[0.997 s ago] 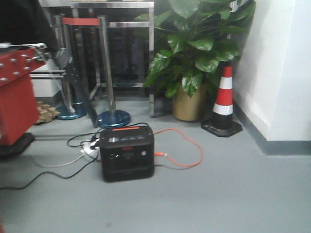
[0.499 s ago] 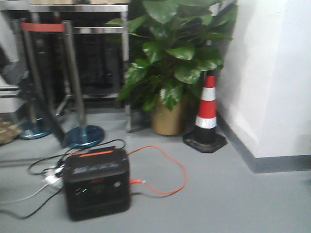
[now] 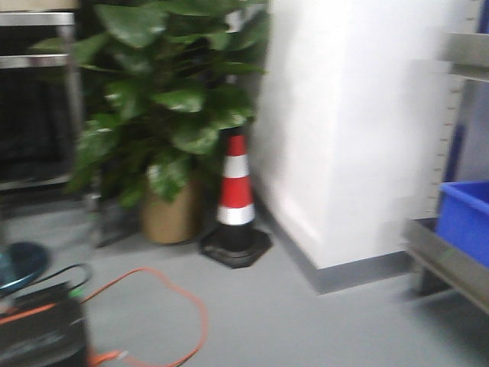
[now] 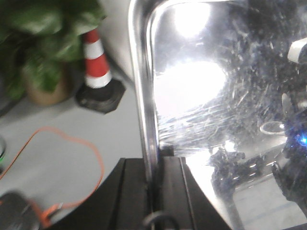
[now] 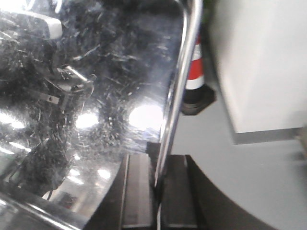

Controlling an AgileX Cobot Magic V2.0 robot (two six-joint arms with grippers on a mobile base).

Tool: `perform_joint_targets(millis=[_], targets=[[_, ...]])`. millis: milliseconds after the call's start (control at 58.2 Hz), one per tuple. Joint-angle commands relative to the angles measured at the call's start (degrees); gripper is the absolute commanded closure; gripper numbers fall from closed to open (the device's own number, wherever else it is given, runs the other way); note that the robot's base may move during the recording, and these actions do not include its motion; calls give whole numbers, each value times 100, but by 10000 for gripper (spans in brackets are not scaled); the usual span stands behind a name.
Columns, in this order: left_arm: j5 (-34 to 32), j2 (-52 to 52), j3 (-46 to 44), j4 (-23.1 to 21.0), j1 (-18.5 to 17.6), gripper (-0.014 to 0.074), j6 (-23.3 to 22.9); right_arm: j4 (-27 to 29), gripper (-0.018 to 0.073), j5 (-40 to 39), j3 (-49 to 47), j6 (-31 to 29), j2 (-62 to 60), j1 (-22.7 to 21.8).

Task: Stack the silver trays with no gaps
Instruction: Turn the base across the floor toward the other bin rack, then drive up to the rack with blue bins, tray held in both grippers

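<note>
A silver tray point(image 4: 216, 96) is held in the air between my two grippers. In the left wrist view its shiny scratched bottom fills the right half and its rolled left rim runs down into my left gripper point(image 4: 154, 163), which is shut on that rim. In the right wrist view the same tray point(image 5: 86, 86) fills the left half and its right rim runs down into my right gripper point(image 5: 160, 165), which is shut on it. No tray and no gripper show in the front view.
A potted plant point(image 3: 164, 115) and a red-white traffic cone point(image 3: 235, 202) stand by a white wall point(image 3: 351, 130). An orange cable point(image 3: 172, 294) and a black power box point(image 3: 38, 332) lie on the grey floor. A blue bin point(image 3: 466, 222) sits on a steel shelf point(image 3: 443, 264) at the right.
The front view has swung right: the power box, posts, plant and white wall slid left, the red cart left the view, and the shelf with the blue bin came in.
</note>
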Motion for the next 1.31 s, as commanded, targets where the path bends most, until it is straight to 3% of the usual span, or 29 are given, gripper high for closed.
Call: perform_joint_targets(millis=[0,1289], targets=[[-232,-55,-54,209,-50,615,30,30,638,-247,-66,-107,-66,35],[-232,-55,-54,255,-50,615,30,30,638,-247,-66,-107,-66,35]])
